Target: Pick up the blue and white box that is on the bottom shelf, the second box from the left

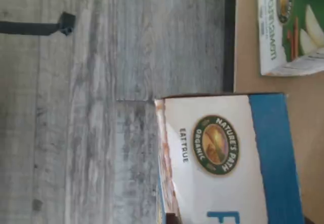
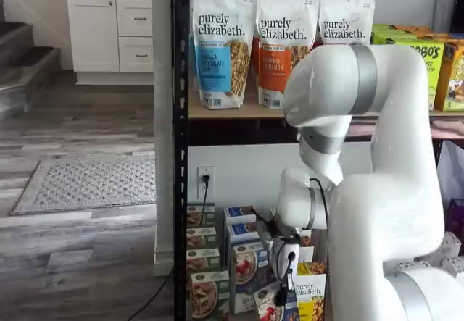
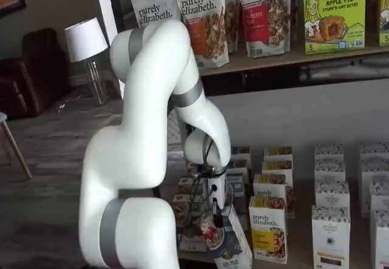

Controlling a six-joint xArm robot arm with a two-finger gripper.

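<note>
Tool (image 3: 214,215) pinching blue and white box (image 3: 228,245), tilted, at front edge of bottom shelf (image 1: 245,57), partly over floor. Risk, I judge: box pivots, clips neighbouring cartons.

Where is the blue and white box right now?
In both shelf views the blue and white box hangs tilted in the gripper, pulled forward from the bottom shelf, beside the yellow purely elizabeth carton.

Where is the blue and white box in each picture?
Wrist view: the blue and white box fills the near corner, logo showing.
A shelf view: tilted below the gripper, low down.
A shelf view: low, tilted under the gripper.
Shared landmark: the yellow-and-white carton beside it.
</note>
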